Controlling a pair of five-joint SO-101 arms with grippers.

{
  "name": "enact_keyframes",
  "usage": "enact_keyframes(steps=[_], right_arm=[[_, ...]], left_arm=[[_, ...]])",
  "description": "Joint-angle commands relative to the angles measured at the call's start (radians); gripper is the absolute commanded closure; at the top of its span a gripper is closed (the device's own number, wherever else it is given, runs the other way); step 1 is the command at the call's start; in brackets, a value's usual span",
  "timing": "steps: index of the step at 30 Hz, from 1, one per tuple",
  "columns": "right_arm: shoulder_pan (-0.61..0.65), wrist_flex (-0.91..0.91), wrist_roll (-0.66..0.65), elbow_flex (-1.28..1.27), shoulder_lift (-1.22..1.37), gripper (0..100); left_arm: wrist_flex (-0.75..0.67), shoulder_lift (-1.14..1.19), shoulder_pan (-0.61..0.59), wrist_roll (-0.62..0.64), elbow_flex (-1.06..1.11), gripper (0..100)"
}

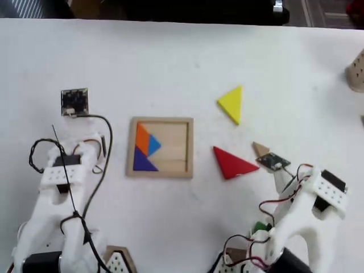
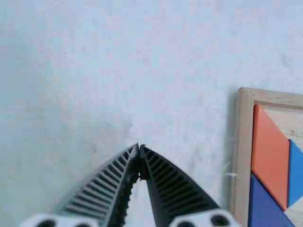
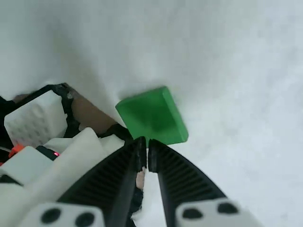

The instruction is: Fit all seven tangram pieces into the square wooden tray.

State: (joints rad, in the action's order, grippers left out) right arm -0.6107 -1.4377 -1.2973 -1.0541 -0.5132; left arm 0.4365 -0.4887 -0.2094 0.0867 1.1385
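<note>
The square wooden tray lies flat in the middle of the white worktop, between our two arms. Three pieces sit packed against one side of it: an orange piece, a light blue piece and a dark blue triangle; the rest of the tray floor is bare wood. A yellow triangle and a red triangle lie loose on the worktop beside the tray, apart from each other, the red one nearer the right arm. Our left tool is closed with nothing in it, over bare worktop just beside the tray's rim. Our right tool is likewise closed and empty, its tips just short of a green piece that lies close against that arm's own white base parts, which crowd one side of it.
</note>
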Motion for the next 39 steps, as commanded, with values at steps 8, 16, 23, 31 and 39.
enact_keyframes(steps=[8, 16, 23, 31, 39], right_arm=[[-0.01, 0.196, 0.074, -0.149, -0.107, 98.1], [-0.008, 0.285, 0.101, -0.153, -0.099, 98.1], [0.024, 0.412, 0.181, -0.153, -0.099, 98.1], [0.039, 0.274, 0.256, -0.031, -0.099, 98.1], [0.012, -0.007, 0.052, -0.009, -0.099, 98.1]], left_arm=[[-0.029, -0.028, -0.008, -0.009, -0.008, 97], [-0.029, -0.028, -0.008, -0.009, -0.008, 97], [-0.029, -0.028, -0.008, -0.009, -0.008, 97], [-0.029, -0.028, -0.008, -0.009, -0.008, 97], [-0.029, -0.028, -0.008, -0.009, -0.008, 97]])
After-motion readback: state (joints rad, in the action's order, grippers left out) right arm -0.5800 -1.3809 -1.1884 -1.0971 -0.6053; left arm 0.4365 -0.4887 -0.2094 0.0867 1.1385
